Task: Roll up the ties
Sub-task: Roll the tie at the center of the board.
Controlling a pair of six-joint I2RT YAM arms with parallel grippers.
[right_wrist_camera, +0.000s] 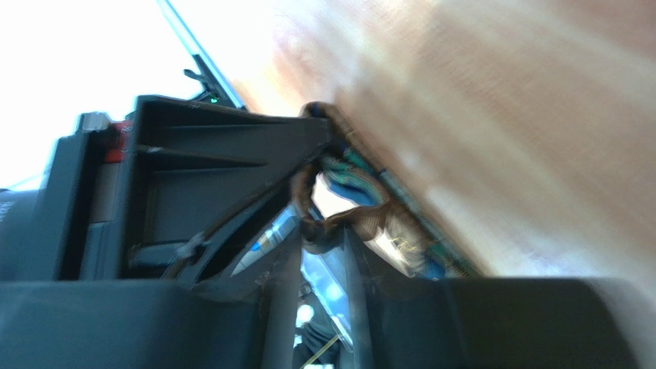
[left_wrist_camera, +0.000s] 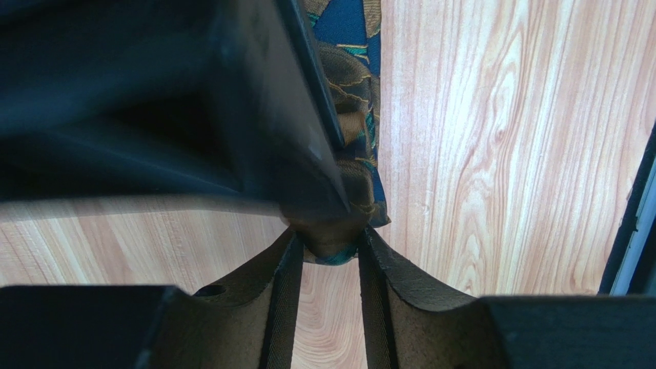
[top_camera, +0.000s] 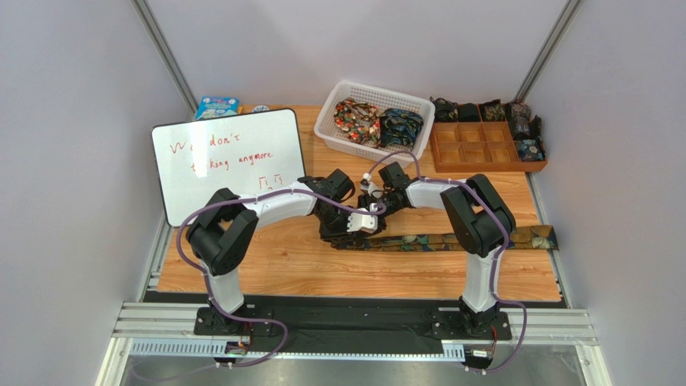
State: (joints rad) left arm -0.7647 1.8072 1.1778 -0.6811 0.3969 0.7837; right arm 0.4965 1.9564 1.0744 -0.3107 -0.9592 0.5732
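A long dark necktie with a green, gold and blue paisley pattern [top_camera: 451, 240] lies flat across the light wooden table [top_camera: 266, 265]. It runs from the right edge of the table to the centre, where both arms meet over its left end.

In the left wrist view the left gripper [left_wrist_camera: 327, 237] has its two black fingers [left_wrist_camera: 385, 277] drawn close together. They pinch the curled end of the necktie [left_wrist_camera: 358, 100] between their tips. The rest of the fabric runs up the frame on the wood.

The right gripper [right_wrist_camera: 323, 238] sits against the same end from the opposite side. Its own view is blurred: a narrow gap shows between its fingers and a loop of the necktie [right_wrist_camera: 385, 227] sits at their tips. I cannot tell whether it has hold of the fabric.

At upper centre of the overhead view a white slotted plastic basket [top_camera: 334, 133] holds a bunched red-orange tie [top_camera: 358, 119] and a bunched blue-green tie [top_camera: 401, 126]. To its right, small rolled ties [top_camera: 529, 149] fill the top row and right column of a brown wooden compartment tray [top_camera: 483, 166]. A white board with red writing [top_camera: 229, 165] stands at the left.
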